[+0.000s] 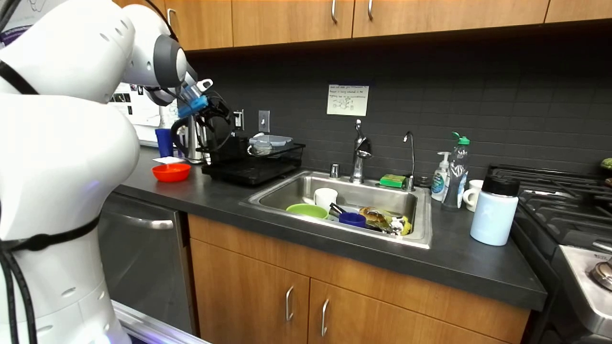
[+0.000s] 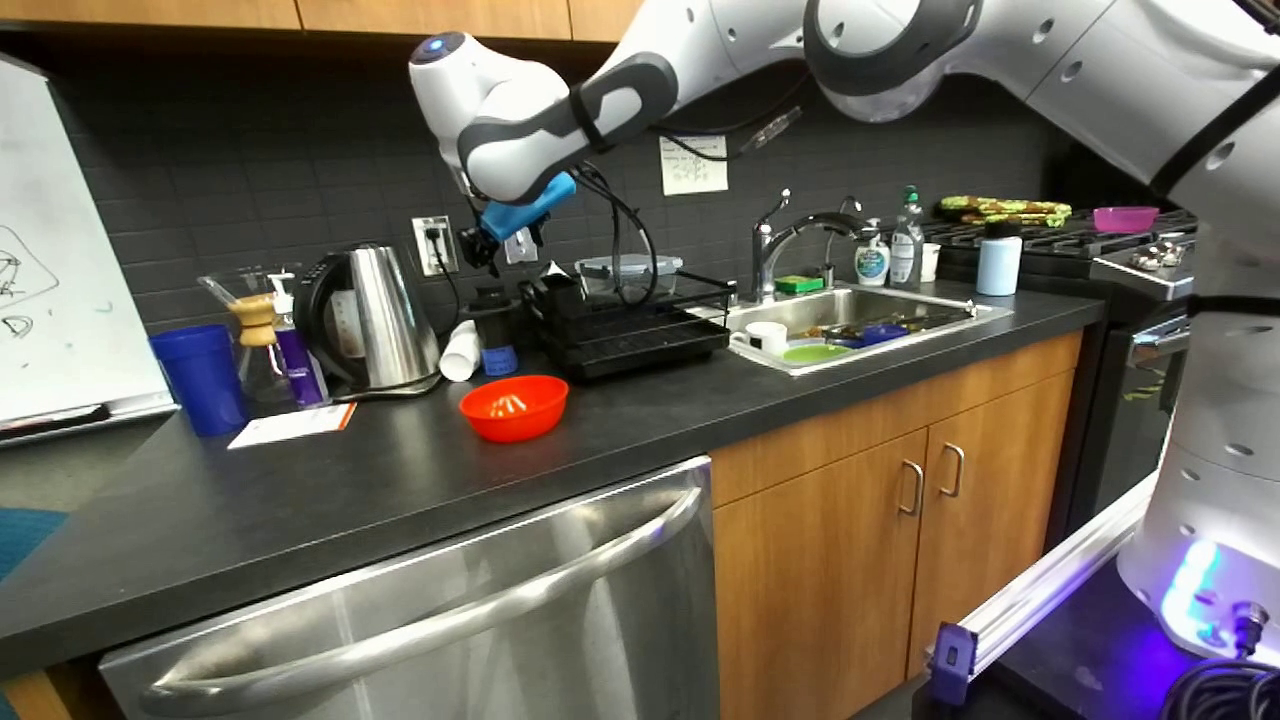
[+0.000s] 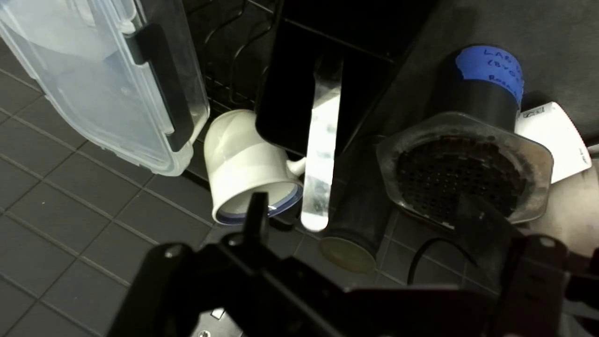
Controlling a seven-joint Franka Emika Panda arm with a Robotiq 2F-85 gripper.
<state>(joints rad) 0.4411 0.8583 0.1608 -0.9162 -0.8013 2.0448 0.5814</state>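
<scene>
Only the wrist view clearly shows the flat pale handle [image 3: 323, 154]: one end goes down into a black box [image 3: 290, 103], its long axis runs nearly top to bottom of that view with a slight lean, and its rounded free end points toward the bottom, where the fingers [image 3: 257, 217] are. The fingers stand apart, and the rounded end shows in the gap between them, nearer the one at the left of that view; how far beyond the tips it lies cannot be told. Beside the handle sits a white mug [image 3: 248, 159] with a blue inner rim; on its other side are a dark tube [image 3: 360, 206] and a coffee press [image 3: 472, 178] with blue tape. Both exterior views add a red bowl [image 2: 515, 425] on the dark surface [image 2: 300, 540] and the sink [image 1: 424, 215] with dishes. An exterior view also shows the dish rack [image 2: 645, 345] with a plastic tub [image 2: 600, 277] on it, and the whole kettle [image 2: 390, 310] nearby.
</scene>
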